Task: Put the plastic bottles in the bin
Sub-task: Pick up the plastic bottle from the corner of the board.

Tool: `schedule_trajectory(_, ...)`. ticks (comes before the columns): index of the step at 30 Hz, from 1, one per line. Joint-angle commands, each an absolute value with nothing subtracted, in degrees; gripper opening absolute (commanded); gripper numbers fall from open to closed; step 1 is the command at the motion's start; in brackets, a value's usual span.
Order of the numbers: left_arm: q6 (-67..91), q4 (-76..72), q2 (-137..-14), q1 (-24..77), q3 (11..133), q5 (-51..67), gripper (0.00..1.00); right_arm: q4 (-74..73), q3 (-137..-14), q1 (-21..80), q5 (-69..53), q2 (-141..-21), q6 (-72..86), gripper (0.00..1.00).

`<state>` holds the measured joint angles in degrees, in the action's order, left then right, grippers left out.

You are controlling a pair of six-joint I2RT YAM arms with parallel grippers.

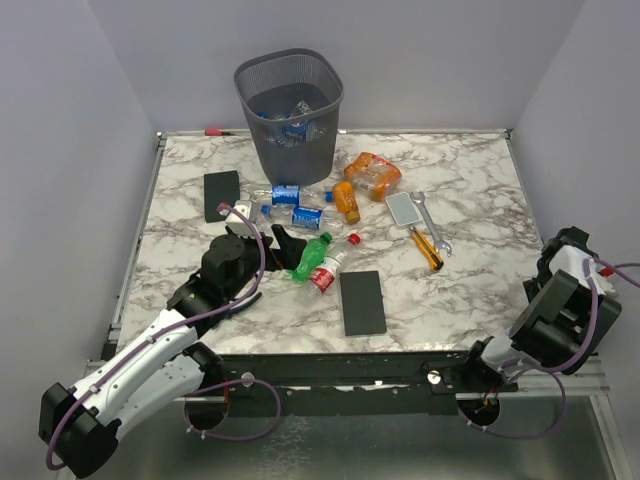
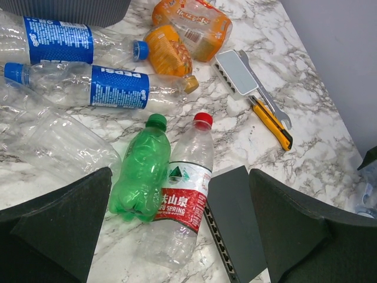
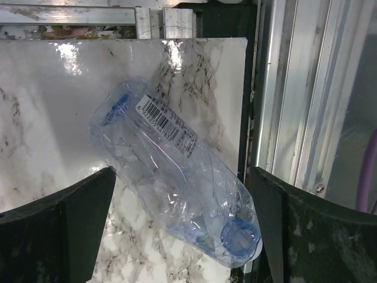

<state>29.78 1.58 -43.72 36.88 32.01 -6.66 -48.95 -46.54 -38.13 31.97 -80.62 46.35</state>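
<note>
The left claw [image 2: 179, 177] gapes empty over the green bottle [image 2: 141, 171] and red-labelled bottle [image 2: 185, 194], near of the far bin [image 1: 290, 110], whose contents blur behind mesh. The right claw [image 3: 182, 171], equally spread, hangs above a crushed clear bottle [image 3: 159, 135] at the table [image 1: 470, 280]'s right edge, hidden from overhead by the arm.

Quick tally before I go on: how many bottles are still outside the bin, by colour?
Blue-label clear bottles: 2
Red-label clear bottle: 1
Crushed clear bottle, no label showing: 1
Barcode-label clear bottle: 1
Green bottle: 1
Orange bottles: 2
Total: 8 outside the bin; those inside cannot be counted.
</note>
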Motion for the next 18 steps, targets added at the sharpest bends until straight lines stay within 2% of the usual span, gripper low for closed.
schedule_trajectory(1,29.7,1.8,-43.8,37.3,31.2,-6.2,0.99,-47.6,-48.1,-39.8,31.2,-82.6,44.3,1.0)
schedule_trajectory(4,29.7,1.8,-44.2,37.1,31.3,-6.1,0.99,-46.5,-47.9,-39.7,29.7,-83.7,43.6,1.0)
schedule_trajectory(11,29.9,1.8,-45.0,37.0,31.5,-5.6,0.99,-43.2,-46.1,-39.7,26.1,-84.1,42.7,0.92)
schedule_trajectory(18,30.0,1.8,-45.8,36.9,31.4,-5.5,0.99,-40.7,-44.9,-39.8,23.9,-84.2,41.9,0.8)
